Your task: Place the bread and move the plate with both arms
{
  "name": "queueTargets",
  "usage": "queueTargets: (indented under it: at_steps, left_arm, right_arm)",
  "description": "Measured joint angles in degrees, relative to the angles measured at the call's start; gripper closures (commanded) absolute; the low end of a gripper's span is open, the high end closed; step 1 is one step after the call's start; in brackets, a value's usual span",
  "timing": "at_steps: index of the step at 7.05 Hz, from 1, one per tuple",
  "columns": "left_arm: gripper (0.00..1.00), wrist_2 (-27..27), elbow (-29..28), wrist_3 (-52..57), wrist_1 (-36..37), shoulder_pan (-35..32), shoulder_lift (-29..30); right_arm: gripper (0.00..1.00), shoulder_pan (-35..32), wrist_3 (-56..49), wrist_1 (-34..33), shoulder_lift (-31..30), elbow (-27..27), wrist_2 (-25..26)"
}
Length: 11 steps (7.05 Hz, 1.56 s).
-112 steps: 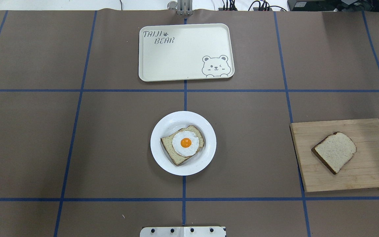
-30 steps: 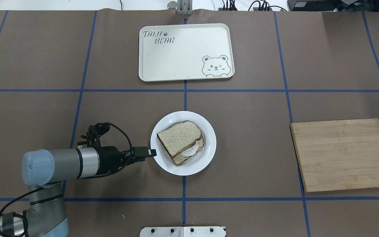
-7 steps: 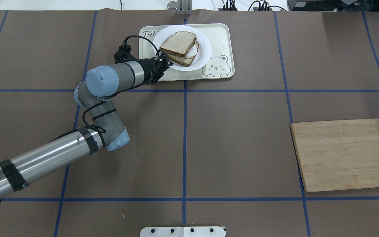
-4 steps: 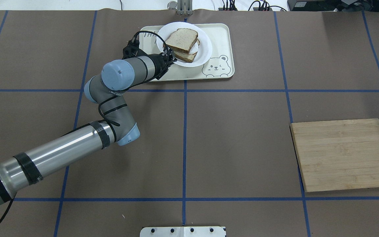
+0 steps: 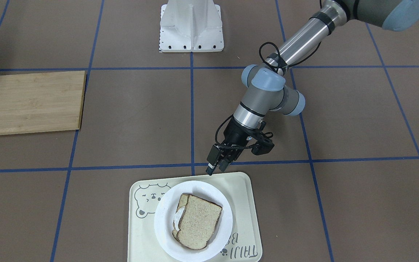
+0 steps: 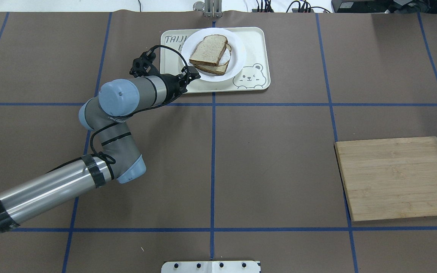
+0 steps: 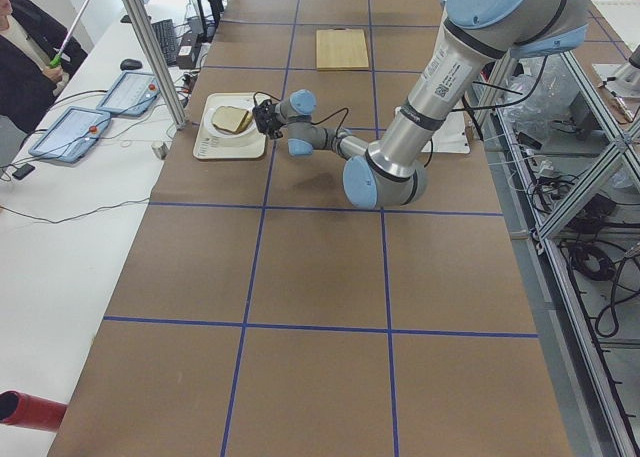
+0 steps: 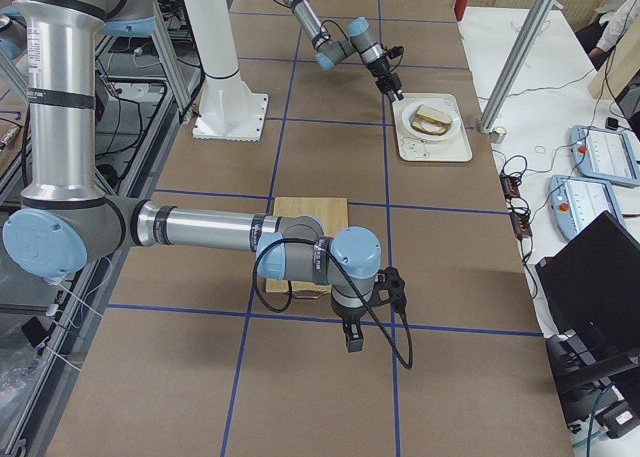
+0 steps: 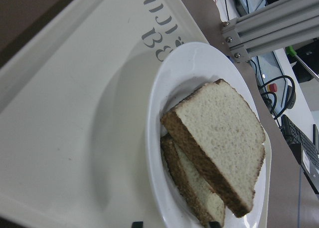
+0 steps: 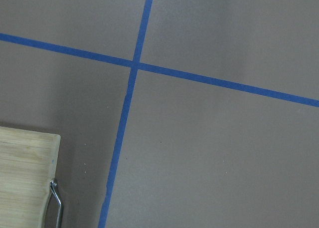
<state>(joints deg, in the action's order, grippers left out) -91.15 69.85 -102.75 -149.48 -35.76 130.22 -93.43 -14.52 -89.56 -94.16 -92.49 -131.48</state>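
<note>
Bread (image 6: pixel 208 49) placement looks done, and so, I judge, does the move of the plate (image 6: pixel 239 57). By size: the brown table (image 6: pixel 279 151) with its blue tape lines; the left arm (image 6: pixel 51 185), stretched across it toward the far edge; the wooden cutting board (image 6: pixel 396 178) on the robot's right; the cream tray (image 6: pixel 254 41) with the bear drawing at the far middle; the plate, resting flat roughly mid-tray and covering part of its lettering; the plain slice, lying on top of a 2nd slice (image 6: pixel 218 69), with a sliver of egg white (image 6: pixel 225 58) showing between the 2. The left gripper (image 5: pixel 215 169) hangs over the tray's robot-side edge, just beside the plate's rim but not touching it, and the wrist view shows its fingers parted with nothing gripped. The right gripper (image 8: pixel 352 339) points down at the table near the board, well apart from the tray; whether its fingers are parted or together I cannot tell. What seems left is only for the arm to pull clear.
</note>
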Motion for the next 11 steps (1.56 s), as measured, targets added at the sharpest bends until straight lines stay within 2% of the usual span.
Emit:
queueTargets:
  at_steps: [2,4,5,6,8,9,11]
  left_arm:
    - [0.02,-8.6,15.5,11.6,13.4,-3.3,-7.5]
    - [0.02,-15.4,29.6,32.6,27.2,-9.6,-18.1]
    - [0.02,-17.0,33.9,45.1,32.7,-13.0,-23.0]
    - [0.02,-18.7,36.1,58.4,36.0,-17.0,-28.0]
    - [0.02,-24.5,36.4,77.4,39.3,-27.5,-36.1]
    - [0.02,-28.8,34.9,87.2,43.3,-33.7,-37.9]
    - [0.02,-34.4,32.4,108.9,58.4,-44.5,-37.8]
  right_arm:
    - [0.0,0.0,-0.1,0.0,-0.5,-0.1,0.0]
    - [0.0,0.0,-0.1,0.0,-1.0,-0.3,0.0]
    - [0.0,-0.1,-0.1,0.0,-1.2,-0.3,0.1]
    - [0.0,-0.1,-0.1,0.0,-1.2,-0.4,0.2]
    - [0.0,-0.2,-0.1,0.0,-1.3,-0.4,0.2]
    - [0.0,-0.2,-0.1,0.0,-1.3,-0.4,0.2]
    - [0.0,-0.3,-0.1,0.0,-1.3,-0.3,0.2]
